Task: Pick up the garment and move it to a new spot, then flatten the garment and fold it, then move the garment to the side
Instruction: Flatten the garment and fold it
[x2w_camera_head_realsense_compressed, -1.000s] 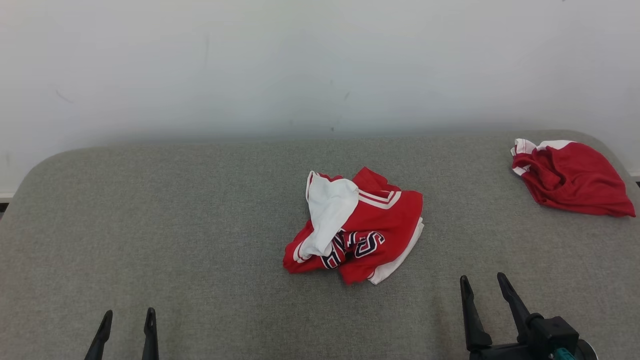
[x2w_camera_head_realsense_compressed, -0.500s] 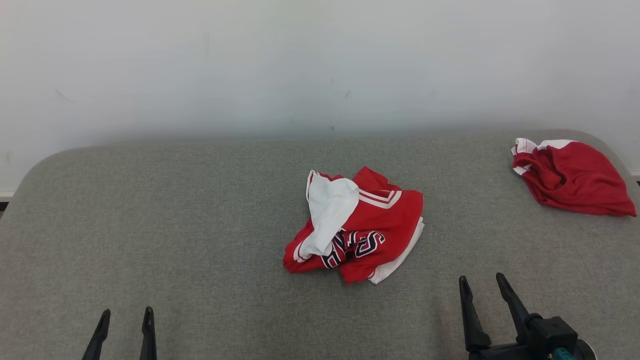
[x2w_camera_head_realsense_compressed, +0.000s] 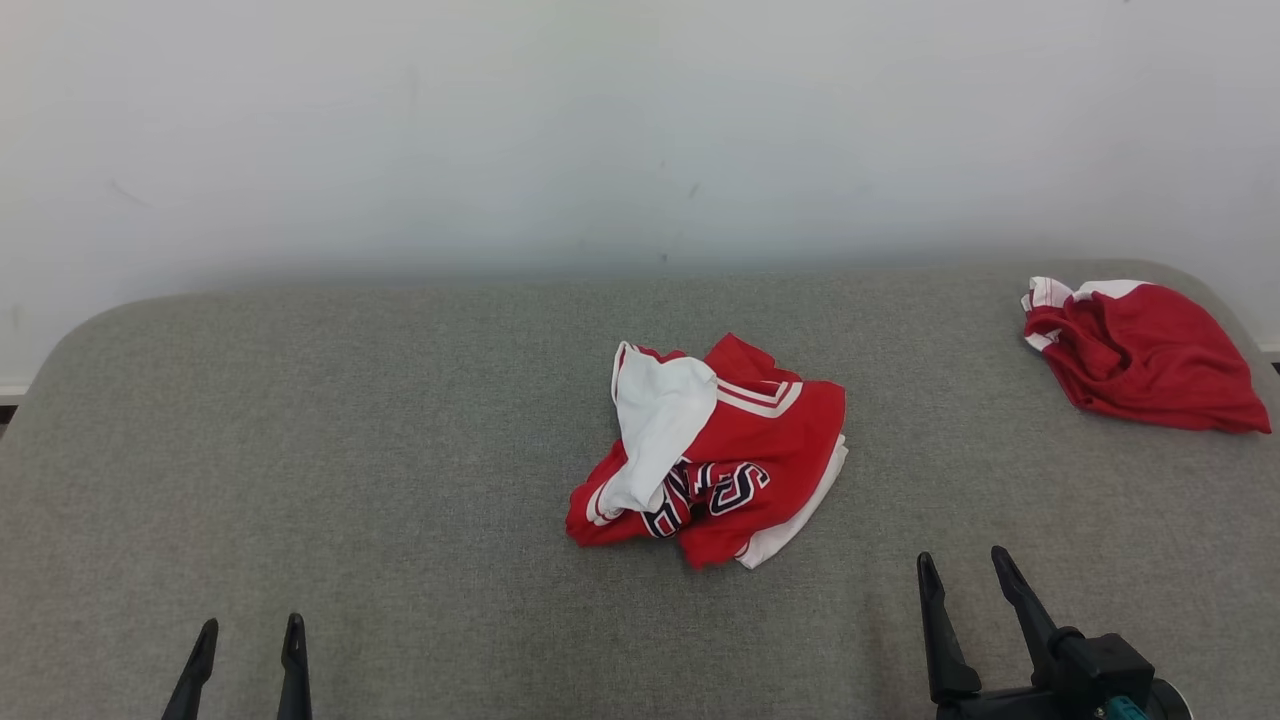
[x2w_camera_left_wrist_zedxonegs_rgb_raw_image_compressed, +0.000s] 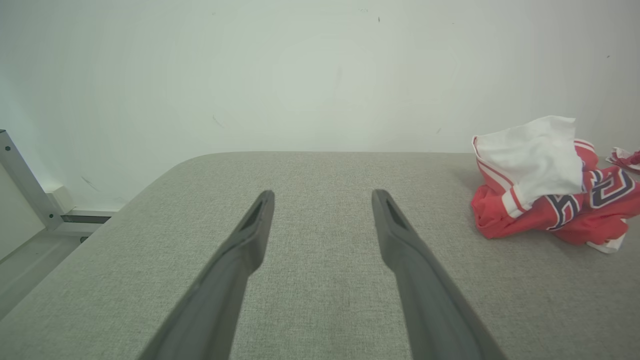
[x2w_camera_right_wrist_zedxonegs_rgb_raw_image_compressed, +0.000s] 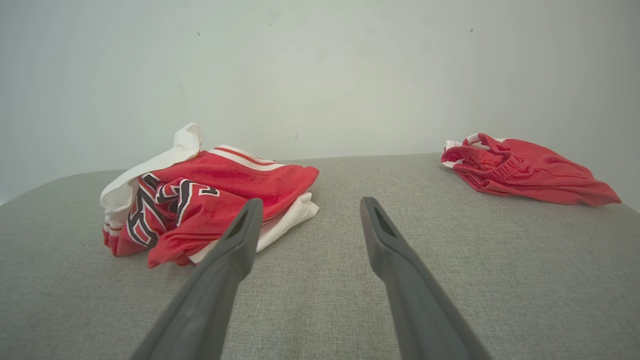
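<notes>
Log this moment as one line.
stage: pre-grasp | garment: crumpled, untouched | left gripper: jaws open, empty | right gripper: jaws open, empty

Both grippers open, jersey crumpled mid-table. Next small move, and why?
Probably reach the right gripper forward and left toward the crumpled jersey: its jaws stand open and empty, it is nearer the jersey than the left gripper, and nothing is picked up yet.

Navy lettering (x2w_camera_head_realsense_compressed: 712, 490) on the garment (x2w_camera_head_realsense_compressed: 785, 430) is too crumpled to read.

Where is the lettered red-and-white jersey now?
Head view: the jersey lies crumpled at the centre of the grey table, ahead-left of the right gripper; red shorts sit at the far right corner.
</notes>
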